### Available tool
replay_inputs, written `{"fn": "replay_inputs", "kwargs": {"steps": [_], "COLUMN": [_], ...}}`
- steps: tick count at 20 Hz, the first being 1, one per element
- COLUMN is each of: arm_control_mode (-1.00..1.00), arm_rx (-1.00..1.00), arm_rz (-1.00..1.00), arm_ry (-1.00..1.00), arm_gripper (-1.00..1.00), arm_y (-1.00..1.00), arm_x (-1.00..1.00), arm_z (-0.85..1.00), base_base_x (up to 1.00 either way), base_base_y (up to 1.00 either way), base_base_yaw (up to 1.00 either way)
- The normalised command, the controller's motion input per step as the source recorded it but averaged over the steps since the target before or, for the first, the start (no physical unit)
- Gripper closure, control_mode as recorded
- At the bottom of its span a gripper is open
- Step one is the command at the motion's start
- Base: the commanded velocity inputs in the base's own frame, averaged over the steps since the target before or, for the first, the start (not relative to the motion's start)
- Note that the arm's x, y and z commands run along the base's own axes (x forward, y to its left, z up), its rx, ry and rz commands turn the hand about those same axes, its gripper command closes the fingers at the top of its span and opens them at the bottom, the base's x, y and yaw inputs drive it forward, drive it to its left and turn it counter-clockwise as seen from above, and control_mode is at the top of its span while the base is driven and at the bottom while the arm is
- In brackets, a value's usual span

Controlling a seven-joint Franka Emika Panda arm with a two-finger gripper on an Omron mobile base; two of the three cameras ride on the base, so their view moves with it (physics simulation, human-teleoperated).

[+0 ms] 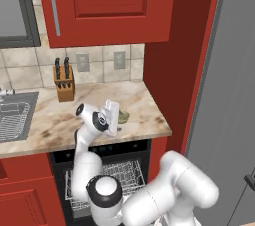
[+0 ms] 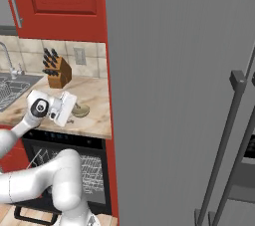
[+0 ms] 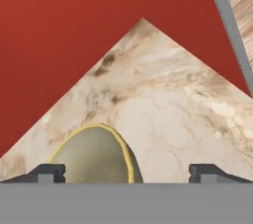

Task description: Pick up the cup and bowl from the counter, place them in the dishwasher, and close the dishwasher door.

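My hand over the bowl

My gripper (image 3: 126, 172) was wide open, holding nothing, just above the bowl (image 3: 96, 155) on the counter (image 3: 168, 114).

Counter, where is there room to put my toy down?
The counter is bare between the knife block and the red side wall, behind the bowl. There is also a bare stretch between the sink and the arm. It is crowded near the front edge, where the open gripper hangs over the bowl.
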Motion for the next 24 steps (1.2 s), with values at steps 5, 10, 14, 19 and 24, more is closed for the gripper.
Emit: {"fn": "replay_inputs", "kwargs": {"steps": [5,10,14,19,24], "arm_control_mode": [-1.00,-1.00,-1.00,-1.00,-1.00], "arm_rx": [-0.06,-0.04,0.00,0.00,0.00], "arm_rz": [-0.15,-0.12,-0.09,-0.05,-0.01], "arm_ry": [0.00,0.00,0.00,0.00,-0.11], "arm_gripper": [-1.00,1.00,1.00,1.00,1.00], "arm_y": [0.00,0.00,0.00,0.00,0.20], "arm_x": [0.29,0.26,0.30,0.04,-0.34], "arm_z": [-0.88,-0.95,-0.86,-0.40,-0.11], "base_base_x": [0.00,0.00,0.00,0.00,0.00], "base_base_y": [0.00,0.00,0.00,0.00,0.00], "base_base_yaw": [0.00,0.00,0.00,0.00,0.00]}}
